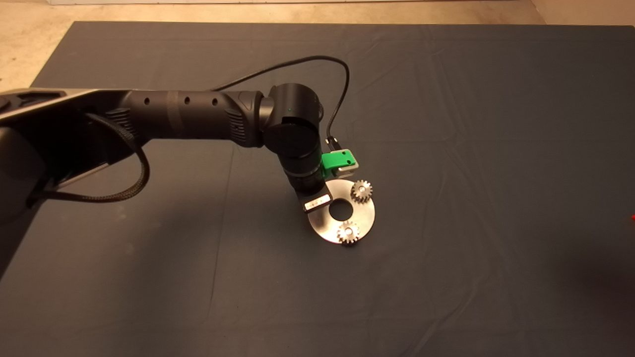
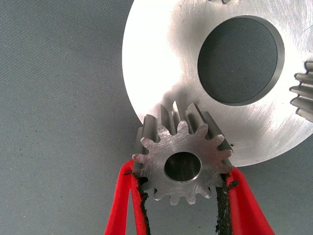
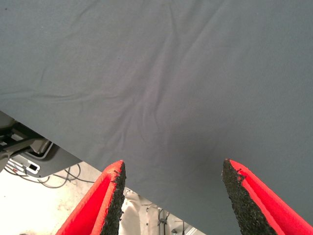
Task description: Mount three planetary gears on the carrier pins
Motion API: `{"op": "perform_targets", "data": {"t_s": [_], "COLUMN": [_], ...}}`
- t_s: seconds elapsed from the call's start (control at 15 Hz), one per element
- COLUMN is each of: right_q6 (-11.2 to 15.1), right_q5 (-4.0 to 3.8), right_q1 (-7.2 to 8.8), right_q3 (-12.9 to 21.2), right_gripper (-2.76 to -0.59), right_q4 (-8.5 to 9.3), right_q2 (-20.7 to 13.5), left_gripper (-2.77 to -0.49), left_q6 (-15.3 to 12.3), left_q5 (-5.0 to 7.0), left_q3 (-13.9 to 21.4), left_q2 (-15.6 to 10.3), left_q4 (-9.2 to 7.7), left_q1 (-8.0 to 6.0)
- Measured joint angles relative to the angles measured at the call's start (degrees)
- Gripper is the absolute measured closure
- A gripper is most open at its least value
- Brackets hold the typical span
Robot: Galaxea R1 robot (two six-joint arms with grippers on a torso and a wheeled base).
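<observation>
Left tool [image 2: 183, 196] clamps a silvery planetary gear [image 2: 182, 159] between its two red fingers [image 2: 128, 200], the black pads pressing on the teeth at either side and the central bore facing the wrist camera. That gear hangs over the rim of the shiny round disc [image 2: 161, 63], beside its large central hole [image 2: 240, 59]; whether it touches the metal cannot be told, and no pin shows under it. In the head view the black left arm [image 1: 188, 119] reaches in from the left edge and its wrist covers the far-left part of the disc [image 1: 364, 215]. Two more gears already sit on the disc there, one [image 1: 361, 191] at the far right rim and one [image 1: 348, 232] at the near rim, each with a pale pin end showing in its bore. Beneath everything lies the dark grey mat [image 1: 471, 124] on the counter, creased with long soft folds, and beyond its far edge runs a strip of pale beige floor [image 1: 297, 10]. Right tool [image 3: 172, 196] stands apart from the work with fingers partly open above bare mat, past whose edge pale floor, loose cables [image 3: 63, 180] and a grey frame show.
</observation>
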Motion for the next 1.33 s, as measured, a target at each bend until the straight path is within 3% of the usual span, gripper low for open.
{"op": "perform_targets", "data": {"t_s": [1.33], "right_q6": [0.0], "right_q5": [0.0], "right_q1": [0.0], "right_q3": [0.0], "right_gripper": [-1.44], "right_q4": [0.0], "right_q2": [-0.06], "left_gripper": [-0.51], "left_q6": [-1.13], "left_q5": [-0.64], "left_q3": [-0.02], "left_q2": [-0.05], "left_q4": [0.0], "left_q1": [0.0]}}
